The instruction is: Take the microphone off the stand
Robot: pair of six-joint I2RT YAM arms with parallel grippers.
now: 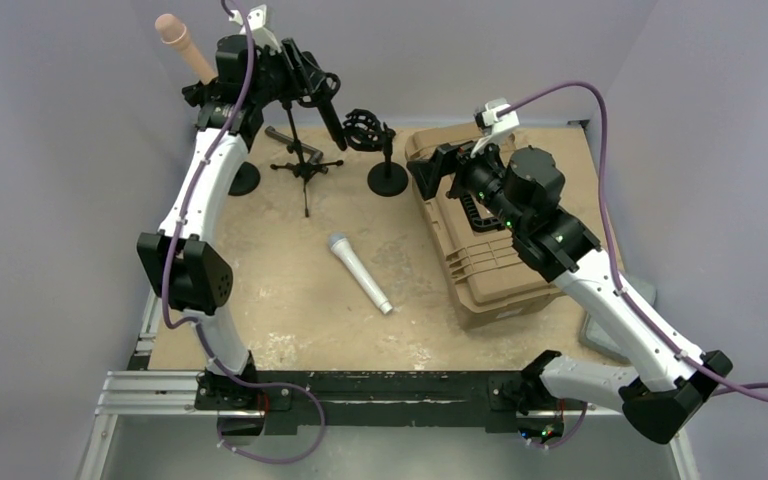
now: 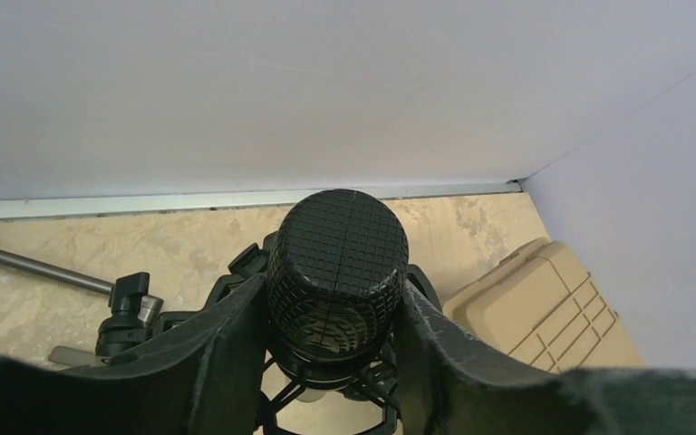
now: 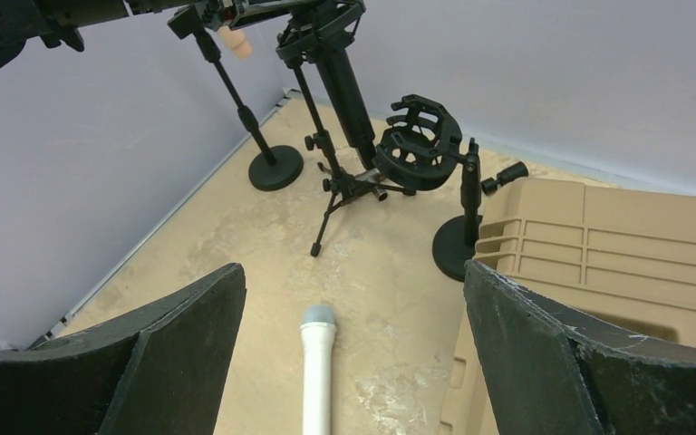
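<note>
The black microphone (image 2: 337,254) is clamped at its mesh head between the two fingers of the left gripper (image 2: 331,299), which are closed against its sides. It hangs tilted at the far side of the table (image 1: 290,310), its lower end just left of the shock-mount stand (image 3: 417,145). From the right wrist view that end seems to sit outside the mount's ring, though the overlap makes it hard to be sure.

A tripod stand (image 1: 305,167) stands just left of the shock-mount stand. A tan case (image 1: 490,270) lies just right of the stand's round base. The right gripper (image 3: 352,272) hovers over that case, to the right of the stand, its fingers spread wide and holding nothing. A silver handheld microphone (image 1: 360,273) lies flat on the table, well apart from the stand and nearer the arm bases.
</note>
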